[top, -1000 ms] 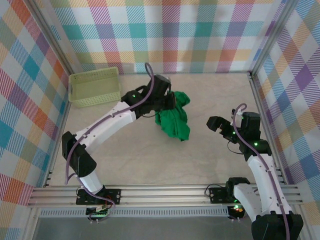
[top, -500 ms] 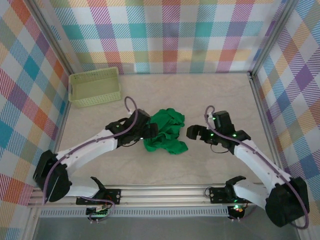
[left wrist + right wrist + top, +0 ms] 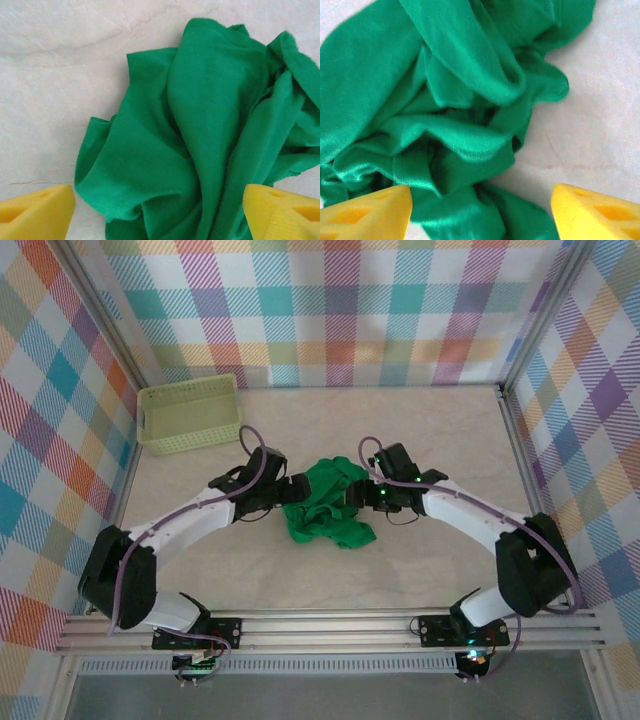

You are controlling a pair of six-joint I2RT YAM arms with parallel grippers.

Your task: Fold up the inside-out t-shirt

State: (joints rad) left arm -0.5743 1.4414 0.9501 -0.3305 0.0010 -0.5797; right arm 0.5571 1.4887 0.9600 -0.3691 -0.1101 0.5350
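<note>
The crumpled bright green fabric t-shirt (image 3: 325,508) lies in the middle of the pale counter (image 3: 440,430), a heap with no clear long axis. The left tool (image 3: 291,490) is at its left edge and the right tool (image 3: 357,497) at its right. Both arms reach inward and low, jaws wide apart over cloth, gripping nothing.

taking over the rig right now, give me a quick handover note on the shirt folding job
Left gripper: open, fingers spread over the left side of the t-shirt, gripping nothing.
Right gripper: open, over the shirt's right side, gripping nothing.
The t-shirt lies in a crumpled heap in the middle of the table, between the two grippers. The basket sits in the far left corner, apart from it.
Done: no fold made yet.
Left: spread the shirt flat, then fold it.
</note>
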